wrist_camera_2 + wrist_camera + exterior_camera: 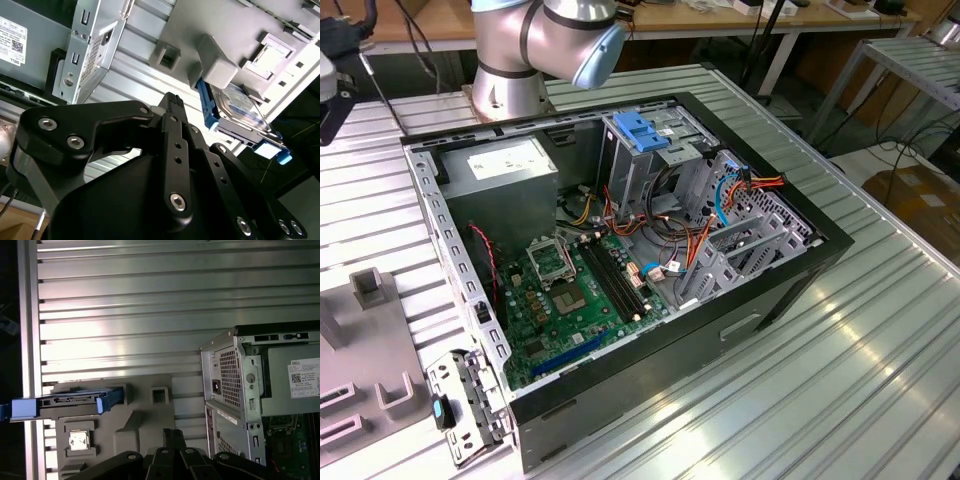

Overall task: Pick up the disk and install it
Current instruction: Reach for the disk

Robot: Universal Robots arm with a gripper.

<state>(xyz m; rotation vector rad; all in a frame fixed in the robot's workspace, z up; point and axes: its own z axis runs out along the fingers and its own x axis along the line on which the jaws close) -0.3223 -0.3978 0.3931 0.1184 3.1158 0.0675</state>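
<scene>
The disk (65, 402) is a silver-grey drive with blue rails. It stands on edge in a slot of a grey holder plate (150, 415) on the ribbed metal table, beside the rear of the computer case. In the second wrist view the disk (240, 112) shows its labelled face and a blue tab at one end. My black gripper (171, 100) hangs over the holder plate, apart from the disk and touching nothing. The gripper (172, 432) points at the plate between the disk and the case.
The open computer case (620, 250) lies on its side with the motherboard exposed. Inside are a grey power supply box (505, 170) with a white sticker and a metal drive cage (642, 135) with a light-blue latch. The holder plate (370, 350) is at the exterior view's left.
</scene>
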